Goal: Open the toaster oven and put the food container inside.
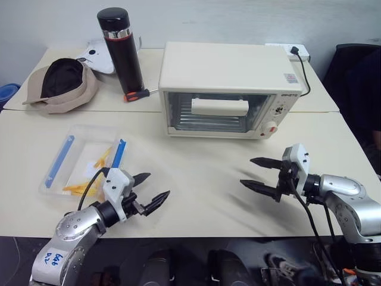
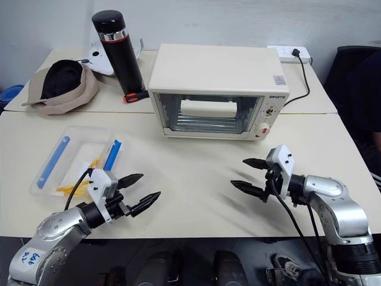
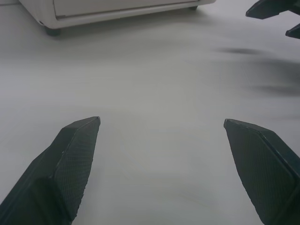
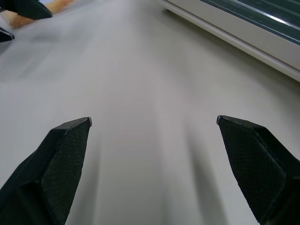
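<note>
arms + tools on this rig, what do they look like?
Both arms are silver-grey metal with rounded joint housings. Each tool, left and right, has two black pointed fingers with textured pads on a white wrist block. Black cables run along both. The left arm carries a blue handwritten label.

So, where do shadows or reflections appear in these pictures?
Left eye view: soft dark shadows lie on the table under the right gripper and beside the left gripper; the toaster oven glass reflects light faintly. Left wrist view: smeared shadow streaks on the table near the right gripper. Right wrist view: the oven glass shows bright streaks.
</note>
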Robot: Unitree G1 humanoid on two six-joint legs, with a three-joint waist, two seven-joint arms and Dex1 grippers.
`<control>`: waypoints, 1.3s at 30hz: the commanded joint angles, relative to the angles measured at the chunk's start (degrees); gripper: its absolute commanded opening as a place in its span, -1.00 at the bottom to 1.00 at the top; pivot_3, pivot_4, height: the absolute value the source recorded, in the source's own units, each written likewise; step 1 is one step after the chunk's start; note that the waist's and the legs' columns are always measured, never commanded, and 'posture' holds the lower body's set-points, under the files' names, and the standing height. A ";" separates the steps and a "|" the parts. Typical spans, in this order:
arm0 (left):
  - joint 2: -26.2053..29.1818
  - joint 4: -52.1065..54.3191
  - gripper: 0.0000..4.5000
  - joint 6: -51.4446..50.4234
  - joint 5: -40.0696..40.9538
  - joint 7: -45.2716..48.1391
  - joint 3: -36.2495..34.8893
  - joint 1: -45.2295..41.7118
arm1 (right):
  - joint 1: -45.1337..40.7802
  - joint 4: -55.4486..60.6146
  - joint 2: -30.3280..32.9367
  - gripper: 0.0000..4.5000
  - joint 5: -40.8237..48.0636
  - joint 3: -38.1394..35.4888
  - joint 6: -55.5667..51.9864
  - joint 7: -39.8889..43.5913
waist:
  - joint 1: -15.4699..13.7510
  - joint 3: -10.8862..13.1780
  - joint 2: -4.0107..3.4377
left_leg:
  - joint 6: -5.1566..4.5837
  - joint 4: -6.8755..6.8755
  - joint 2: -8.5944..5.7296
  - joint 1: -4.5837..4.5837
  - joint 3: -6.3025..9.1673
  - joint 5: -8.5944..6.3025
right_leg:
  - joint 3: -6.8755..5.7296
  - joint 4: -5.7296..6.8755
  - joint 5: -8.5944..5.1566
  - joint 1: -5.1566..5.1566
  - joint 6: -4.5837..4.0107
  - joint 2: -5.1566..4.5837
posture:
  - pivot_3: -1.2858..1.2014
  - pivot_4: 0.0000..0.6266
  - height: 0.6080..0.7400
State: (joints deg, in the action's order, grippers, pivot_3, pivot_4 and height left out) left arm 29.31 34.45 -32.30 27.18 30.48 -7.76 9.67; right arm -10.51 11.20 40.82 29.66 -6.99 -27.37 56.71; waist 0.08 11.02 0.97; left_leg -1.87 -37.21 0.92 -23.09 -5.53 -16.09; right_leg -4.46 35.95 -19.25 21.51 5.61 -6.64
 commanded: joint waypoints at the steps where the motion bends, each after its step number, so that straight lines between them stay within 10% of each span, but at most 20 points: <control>1: 0.09 0.76 1.00 1.15 -1.93 -1.24 0.52 0.49 | -1.34 0.64 -0.38 0.99 0.28 -1.42 1.28 -1.00 | -0.01 0.00 0.00 | 0.00 0.00 0.00 0.00 0.01 0.00 | 0.00 0.00 0.00 0.00 0.00 0.00 | 0.03 -0.52 1.00; 17: -1.77 8.64 1.00 -6.17 12.69 -2.77 -5.57 1.27 | -5.54 -0.84 -0.54 0.99 3.91 -0.44 -3.95 1.16 | 0.02 0.00 0.00 | -0.01 -0.04 0.00 0.00 0.01 0.00 | 0.00 0.02 0.00 -0.01 0.00 0.00 | 0.03 -0.52 1.00; 27: 16.06 10.69 1.00 -13.44 33.78 1.70 -19.61 -5.64 | -20.23 -11.52 -3.20 0.99 3.04 -0.02 -2.99 0.96 | 0.19 -0.02 -0.07 | 0.04 -0.04 -0.01 0.00 0.02 0.04 | 0.00 0.02 -0.01 0.00 -0.02 0.02 | 0.03 -0.52 1.00; 39: 25.64 2.17 1.00 -13.17 35.10 5.48 -24.34 -12.26 | -28.46 -11.46 -6.35 0.99 5.54 0.26 -4.10 1.72 | 0.30 0.02 -0.12 | 0.06 0.02 0.00 -0.04 -0.02 0.06 | 0.00 0.03 -0.01 0.06 -0.02 0.08 | 0.03 -0.52 1.00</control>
State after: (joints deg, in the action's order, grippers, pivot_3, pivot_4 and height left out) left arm 54.38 36.94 -46.74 62.44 35.84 -30.82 -1.67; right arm -38.88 -3.77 34.57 32.97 -5.17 -30.89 57.91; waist 0.38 11.04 0.85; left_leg -1.81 -37.18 0.93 -23.14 -5.54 -16.04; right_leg -4.46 35.98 -19.27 21.57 5.59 -6.56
